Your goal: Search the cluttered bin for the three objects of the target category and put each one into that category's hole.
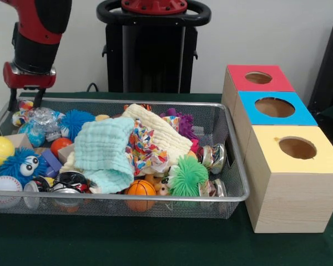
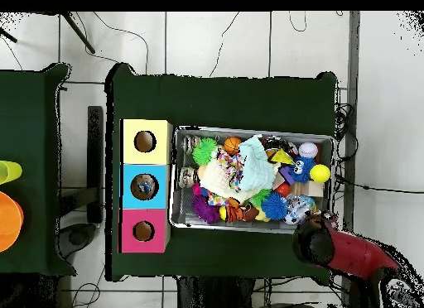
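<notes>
- You have the large shallow silver wire-mesh bin (image 1: 227, 133) in the middle of the green-covered table (image 1: 155, 244), heaped with toys and cloths.
- On top of the heap lie a mint-green waffle cloth (image 1: 104, 152) and a cream ribbed cloth (image 1: 158, 130), touching each other.
- You can see a small orange basketball (image 1: 140, 188) against the bin's camera-side wall in the front view, with a green spiky rubber ball (image 1: 187, 176) just beside it.
- Three wooden boxes stand in a row touching the bin's end: red-topped box (image 1: 258, 78), blue-topped box (image 1: 275, 108), yellow-topped box (image 1: 297, 149), each with a round hole.
- Your red-and-black gripper (image 1: 26, 102) hangs over the bin's corner nearest the robot, opposite the boxes; it is wide open, but you cannot tell whether it holds anything.
</notes>
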You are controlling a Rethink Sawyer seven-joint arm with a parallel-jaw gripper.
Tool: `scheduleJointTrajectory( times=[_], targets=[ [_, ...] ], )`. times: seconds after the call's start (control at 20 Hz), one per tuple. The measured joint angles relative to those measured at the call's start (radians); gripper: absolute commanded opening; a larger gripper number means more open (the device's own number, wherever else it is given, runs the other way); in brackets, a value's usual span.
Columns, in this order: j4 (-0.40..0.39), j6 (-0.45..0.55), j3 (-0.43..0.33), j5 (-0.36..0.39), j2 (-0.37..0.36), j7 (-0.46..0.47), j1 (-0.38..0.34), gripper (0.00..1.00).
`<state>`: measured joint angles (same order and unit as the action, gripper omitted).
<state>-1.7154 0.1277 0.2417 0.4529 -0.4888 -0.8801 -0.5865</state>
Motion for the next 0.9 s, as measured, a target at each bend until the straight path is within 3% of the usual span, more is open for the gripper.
scheduleJointTrajectory(
  times=[0.1, 0.35, 0.55, 0.9],
  targets=[
    [0.003, -0.007, 0.016, -0.001, 0.006, 0.000, 0.011, 1.00],
    [0.005, -0.032, 0.129, -0.016, 0.005, -0.001, 0.178, 1.00],
    [0.007, -0.032, 0.157, -0.034, 0.000, -0.001, 0.240, 1.00],
    [0.008, -0.032, 0.175, -0.062, -0.004, -0.001, 0.262, 1.00]
  ],
)
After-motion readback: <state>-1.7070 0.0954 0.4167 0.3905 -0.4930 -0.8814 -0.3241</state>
